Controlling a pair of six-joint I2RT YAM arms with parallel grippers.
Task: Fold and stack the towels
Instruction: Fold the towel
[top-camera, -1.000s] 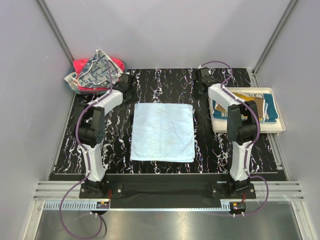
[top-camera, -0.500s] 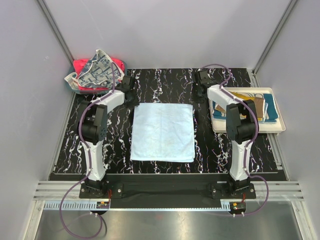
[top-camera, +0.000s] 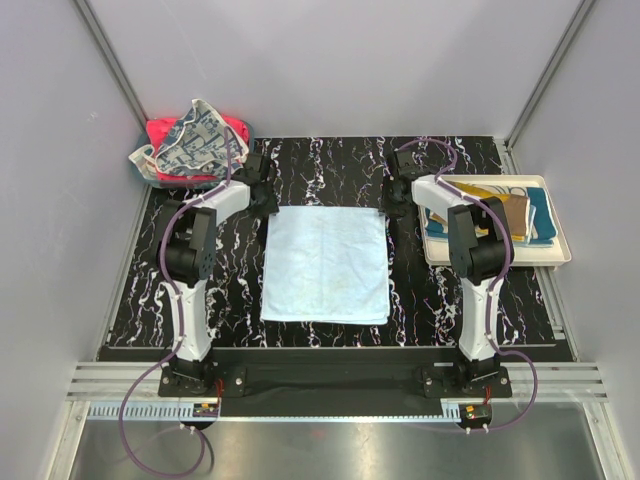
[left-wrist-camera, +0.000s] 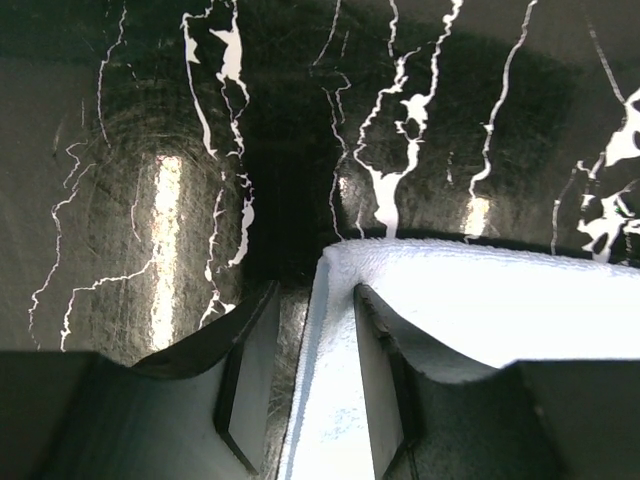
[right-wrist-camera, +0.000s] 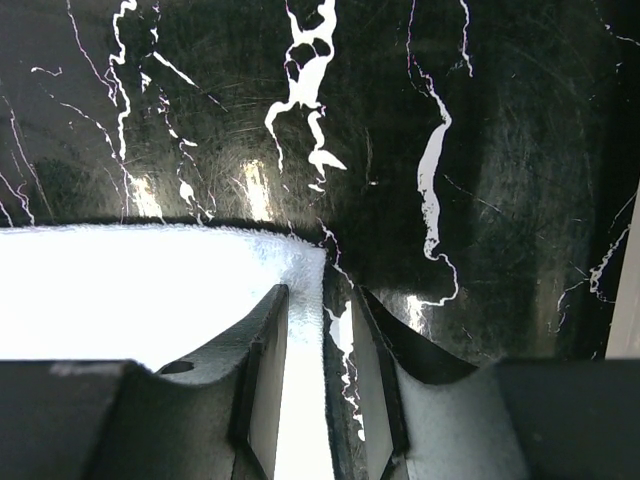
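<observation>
Straddling the far corners of the light blue towel (top-camera: 325, 265), left gripper (left-wrist-camera: 312, 300) and right gripper (right-wrist-camera: 318, 300) stand parted, nothing pinched. Both have just swung inward (jaws widening meanwhile). The towel lies flat at the middle of the mat (top-camera: 240, 290), so the first fold seems imminent.

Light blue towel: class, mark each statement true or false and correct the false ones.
1. The light blue towel lies spread flat on the black marbled mat. True.
2. Both pincers sit at its near corners. False: the left pincer and right pincer are at its far corners.
3. The cream tray stands on the left. False: it stands on the right; a crumpled towel pile is far left.
4. The left pincer's jaws are open across the towel's edge. True.
</observation>
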